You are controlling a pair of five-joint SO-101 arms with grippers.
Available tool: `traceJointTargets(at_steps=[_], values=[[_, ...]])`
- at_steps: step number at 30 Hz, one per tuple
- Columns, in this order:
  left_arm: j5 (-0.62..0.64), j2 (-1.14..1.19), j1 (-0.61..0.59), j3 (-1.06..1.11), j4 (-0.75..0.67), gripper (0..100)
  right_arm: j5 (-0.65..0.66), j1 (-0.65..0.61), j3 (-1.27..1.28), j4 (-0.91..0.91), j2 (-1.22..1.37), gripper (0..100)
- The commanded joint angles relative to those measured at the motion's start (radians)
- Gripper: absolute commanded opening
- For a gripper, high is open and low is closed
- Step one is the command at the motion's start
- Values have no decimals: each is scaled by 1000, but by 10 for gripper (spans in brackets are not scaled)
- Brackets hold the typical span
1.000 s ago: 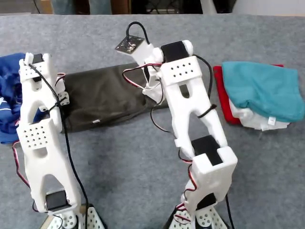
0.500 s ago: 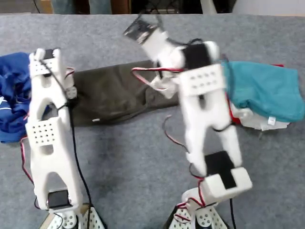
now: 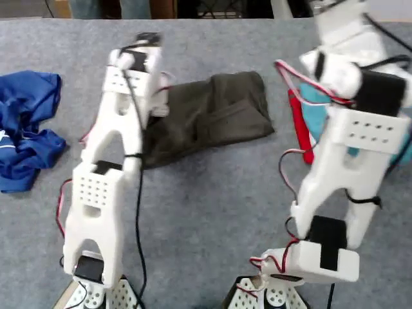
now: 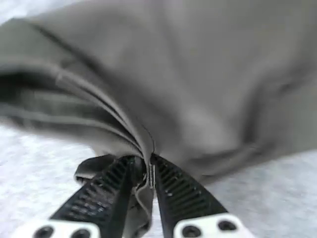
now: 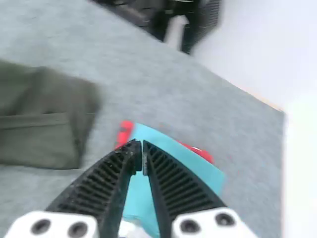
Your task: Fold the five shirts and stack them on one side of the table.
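A folded dark olive shirt (image 3: 212, 116) lies on the grey table (image 3: 206, 212) at mid-back. My left gripper (image 4: 148, 173) is shut on the shirt's folded edge (image 4: 143, 144), at its left end (image 3: 156, 111) in the high view. A stack of folded shirts sits at the right: teal (image 5: 198, 173) on top, red (image 3: 297, 122) beneath. My right arm (image 3: 360, 122) is raised over that stack. Its gripper (image 5: 138, 148) is shut with nothing in it, well above the teal shirt. A crumpled blue shirt (image 3: 26, 129) lies at the far left.
The front half of the grey table between the two arm bases (image 3: 96, 290) is bare felt. Dark furniture (image 5: 163, 15) and a pale wall (image 5: 257, 44) stand beyond the table's far edge.
My left gripper has pulled the olive shirt to the right, away from the blue shirt. The right arm has left the olive shirt, lifted, and swung right over the stack.
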Motion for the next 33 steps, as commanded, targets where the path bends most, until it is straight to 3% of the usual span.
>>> traceJointTargets(at_steps=[1, 7, 11, 19, 27, 33], values=[[20, -48, 97, -111, -28, 29, 6, 124, -35, -63, -28, 15], [21, 5, 199, -240, -97, 29, 6, 292, 1, -173, 25, 15], [21, 54, 271, -280, -172, 29, 6, 336, 7, -235, 79, 15], [21, 143, 366, -282, -358, 29, 6, 330, 4, -235, 97, 15], [152, 184, 358, -277, -525, 30, 6, 322, 4, -233, 97, 15], [158, 212, 360, -282, -588, 33, 6, 301, 8, -230, 97, 15]])
